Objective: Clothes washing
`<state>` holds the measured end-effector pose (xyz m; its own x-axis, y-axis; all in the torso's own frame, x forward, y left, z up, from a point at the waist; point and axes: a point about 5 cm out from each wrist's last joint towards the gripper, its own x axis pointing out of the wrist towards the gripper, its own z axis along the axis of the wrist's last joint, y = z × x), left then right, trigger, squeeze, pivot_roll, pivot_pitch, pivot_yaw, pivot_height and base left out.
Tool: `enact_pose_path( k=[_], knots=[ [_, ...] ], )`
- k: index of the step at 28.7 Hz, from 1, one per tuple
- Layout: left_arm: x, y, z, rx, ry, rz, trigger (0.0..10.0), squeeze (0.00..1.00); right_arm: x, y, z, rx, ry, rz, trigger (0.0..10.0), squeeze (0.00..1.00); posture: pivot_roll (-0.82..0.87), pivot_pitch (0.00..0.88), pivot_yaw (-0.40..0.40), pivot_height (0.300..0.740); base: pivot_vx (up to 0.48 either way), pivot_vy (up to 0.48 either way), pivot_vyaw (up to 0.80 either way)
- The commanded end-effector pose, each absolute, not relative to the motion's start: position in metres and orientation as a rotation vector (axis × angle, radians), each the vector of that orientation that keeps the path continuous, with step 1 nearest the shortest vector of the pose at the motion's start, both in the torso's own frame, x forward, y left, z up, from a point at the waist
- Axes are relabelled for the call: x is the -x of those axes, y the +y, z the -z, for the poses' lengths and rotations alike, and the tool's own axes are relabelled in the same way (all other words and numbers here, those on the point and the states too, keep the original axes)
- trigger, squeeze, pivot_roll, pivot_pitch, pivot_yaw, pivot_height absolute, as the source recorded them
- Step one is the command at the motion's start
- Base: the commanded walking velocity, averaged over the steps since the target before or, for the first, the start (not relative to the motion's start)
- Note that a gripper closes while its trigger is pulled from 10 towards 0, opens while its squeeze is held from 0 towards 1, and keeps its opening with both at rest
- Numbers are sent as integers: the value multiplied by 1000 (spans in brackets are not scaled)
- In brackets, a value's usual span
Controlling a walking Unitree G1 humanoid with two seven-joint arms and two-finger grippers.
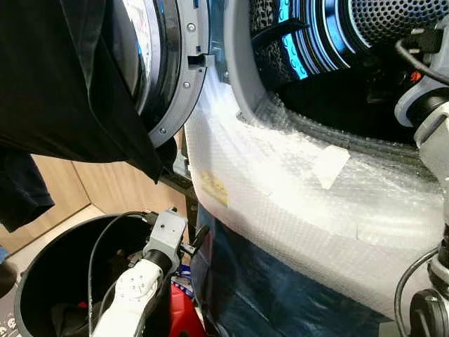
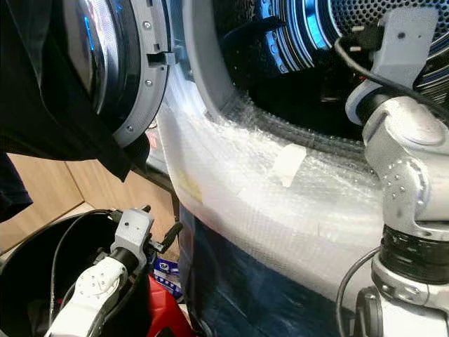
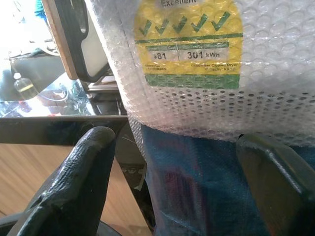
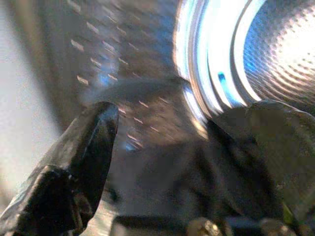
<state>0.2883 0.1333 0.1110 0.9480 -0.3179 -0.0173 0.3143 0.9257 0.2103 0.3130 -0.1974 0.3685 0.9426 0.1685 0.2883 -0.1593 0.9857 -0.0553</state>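
Dark clothing (image 4: pixel 197 167) lies inside the washing machine drum (image 1: pixel 393 21), where the right gripper (image 4: pixel 187 147) reaches through the bubble-wrapped opening (image 1: pixel 295 161), fingers spread apart. The left gripper (image 3: pixel 182 162), fingers also apart, hovers low beside the machine's front above a black basket (image 1: pixel 42 267). A black garment (image 1: pixel 63 77) drapes over the open door (image 1: pixel 172 70).

Black garment (image 1: pixel 63 84), yellow-green label (image 3: pixel 189 44)
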Motion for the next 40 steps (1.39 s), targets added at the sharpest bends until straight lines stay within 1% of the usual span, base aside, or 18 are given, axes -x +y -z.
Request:
enact_pose_path(
  k=[1, 9, 12, 13, 14, 25, 34, 39, 40],
  knots=[
    [-287, 132, -111, -215, -16, 331, 10000, 0, -306, -194, -370, 34, -304, -247, 10000, 0, 90, 0, -15, 740, 0, 0, 0],
    [-287, 132, -111, -211, -13, 332, 10000, 0, -306, -183, -354, 62, -198, -373, 10000, 0, 97, 0, -21, 740, 0, 0, 0],
    [-287, 132, -111, -209, -12, 330, 10000, 0, -305, -181, -349, 0, -137, -441, 10000, 0, 96, 0, -22, 740, 0, 0, 0],
    [-287, 132, -111, -209, -11, 331, 10000, 0, -306, -181, -347, 7, -119, -445, 10000, 0, 94, 0, -21, 740, 0, 0, 0],
    [-288, 132, -111, -209, -11, 333, 10000, 0, -308, -181, -342, 32, -78, -443, 10000, 0, 92, 0, -20, 740, 0, 0, 0],
    [-288, 131, -110, -205, -10, 338, 10000, 0, -313, -168, -323, 8, 91, -455, 10000, 0, 95, 0, -24, 740, 0, 0, 0],
    [-290, 133, -111, -209, -11, 336, 10000, 0, -315, -166, -320, -12, 140, -445, 10000, 0, 96, 0, -20, 740, 0, 0, 0],
    [-292, 132, -112, -211, -11, 341, 10000, 0, -330, -158, -315, -38, 164, -383, 10000, 0, 89, 0, -15, 740, 0, 0, 0],
    [-292, 131, -113, -210, -13, 343, 10000, 0, -337, -157, -313, -49, 183, -342, 10000, 0, 96, 0, -18, 740, 0, 0, 0]
  ],
)
